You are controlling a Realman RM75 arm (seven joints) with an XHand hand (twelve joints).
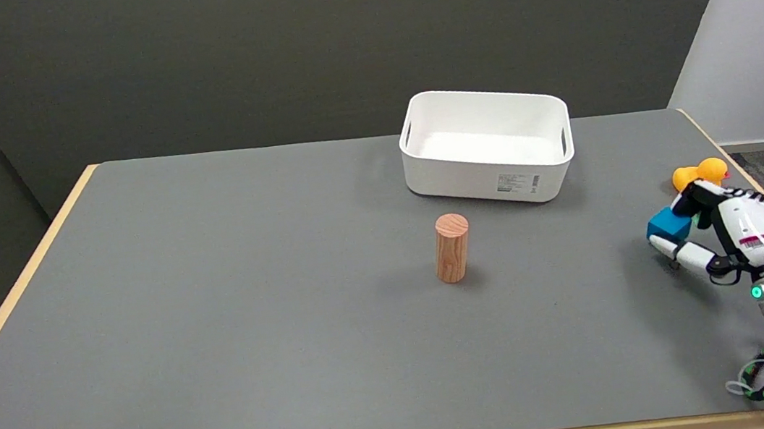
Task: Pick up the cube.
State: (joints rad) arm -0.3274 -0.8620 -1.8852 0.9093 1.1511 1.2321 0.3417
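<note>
Right hand: reaches in from the lower right, near the table's right edge; fingers wrapped around the blue cube, one above it and one below.
Cube: blue, gripped at the hand's left end, near the right edge of the table; whether it touches the surface or is lifted clear cannot be told.
Duck: yellow-orange rubber toy, just behind the hand, partly hidden by the fingers.
Wooden cylinder: upright, near the table's middle, well apart from the hand.
Bin: white, open-topped, behind the cylinder toward the far edge; label on its front wall.
Table: grey top, light wood edging.
</note>
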